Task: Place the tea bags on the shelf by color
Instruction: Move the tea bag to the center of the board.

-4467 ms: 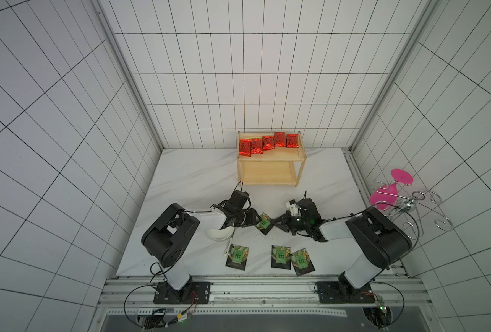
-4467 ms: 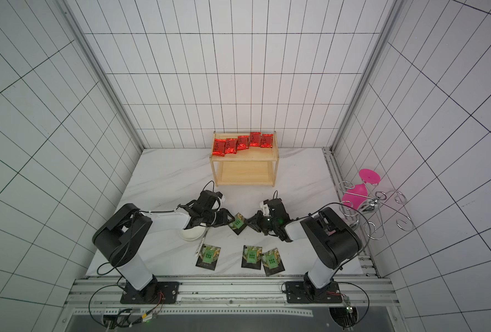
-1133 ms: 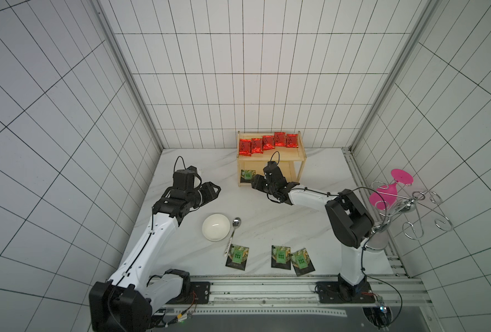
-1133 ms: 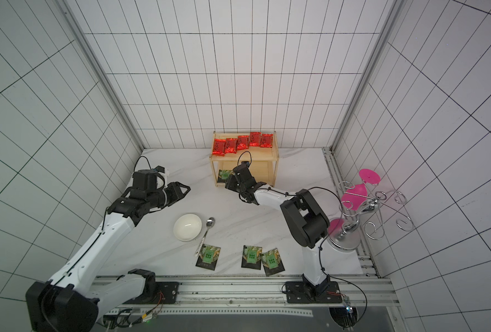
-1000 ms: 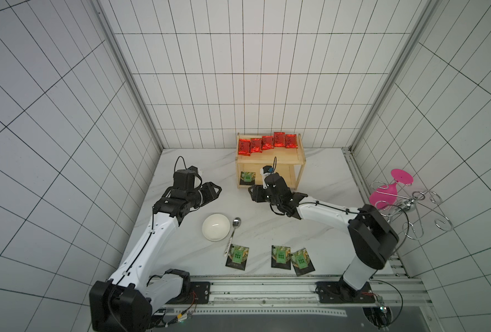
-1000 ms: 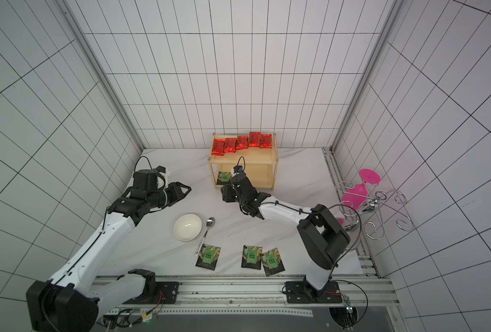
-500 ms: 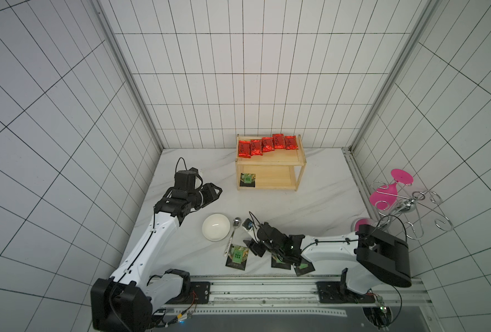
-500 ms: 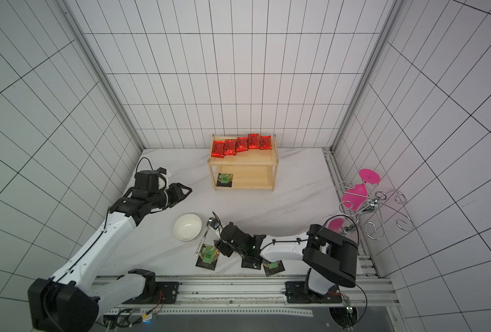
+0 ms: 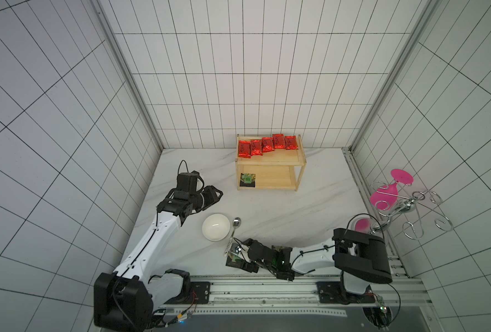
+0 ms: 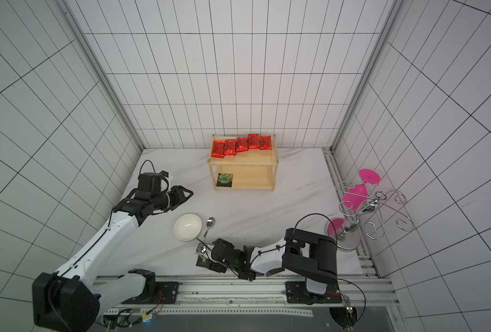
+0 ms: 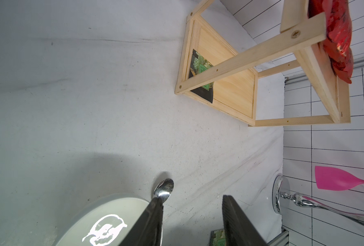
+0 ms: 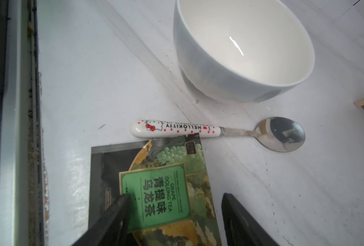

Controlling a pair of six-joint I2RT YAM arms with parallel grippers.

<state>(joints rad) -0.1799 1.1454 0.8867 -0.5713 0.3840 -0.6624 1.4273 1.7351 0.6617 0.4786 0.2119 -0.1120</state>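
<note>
Here, the sorting is at the pick-up of a black tea bag: the right claw (image 12: pixel 174 204) hangs low at the front edge of the tabletop (image 9: pixel 281 209), released, its jaws spread over a Grape Oolong packet (image 12: pixel 155 181) that lies flat. One finger sits above the green label and the other just past the packet's edge, over bare marble; whether either touches the foil cannot be told. A Hello Kitty spoon (image 12: pixel 176 128) lies touching the packet's far edge, with a white bowl (image 12: pixel 198 74) just beyond. The next move, by the look of it, calls for a short drop and a pinch across the thin packet without dragging the spoon, then a carry to the wooden shelf (image 9: pixel 270 163) at the back. There the five red sachets (image 9: pixel 267 145) line the top tier, and one black packet (image 9: pixel 247 180) lies at the end of the lower tier, so the lower tier is the likely home. The left claw (image 11: pixel 192 204) is raised well apart, released and empty.
</note>
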